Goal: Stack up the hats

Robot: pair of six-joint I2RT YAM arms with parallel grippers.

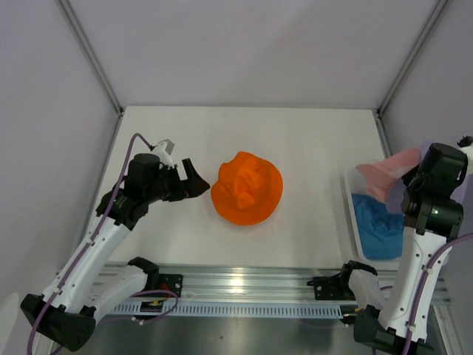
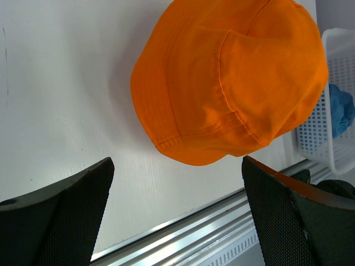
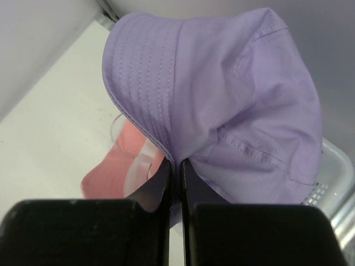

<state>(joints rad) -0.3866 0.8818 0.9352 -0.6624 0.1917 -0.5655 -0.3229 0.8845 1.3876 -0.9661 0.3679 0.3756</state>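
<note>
The orange hat [image 1: 247, 187] lies crumpled on the middle of the table; it also shows in the left wrist view [image 2: 233, 77]. My left gripper [image 1: 196, 180] is open and empty just left of it, jaws wide apart. My right gripper [image 3: 177, 166] is shut on the brim of the pale purple hat [image 3: 222, 100], held up above the basket; in the top view a little of this hat [image 1: 399, 198] shows beside the arm. The pink hat [image 1: 386, 171] hangs in the air over the basket's far end, also in the right wrist view [image 3: 119, 160]. The blue hat [image 1: 377, 225] lies in the basket.
The white slotted basket [image 1: 349, 200] stands at the table's right edge; it shows in the left wrist view [image 2: 324, 133] too. An aluminium rail [image 1: 236, 285] runs along the near edge. Enclosure walls stand on the left, back and right.
</note>
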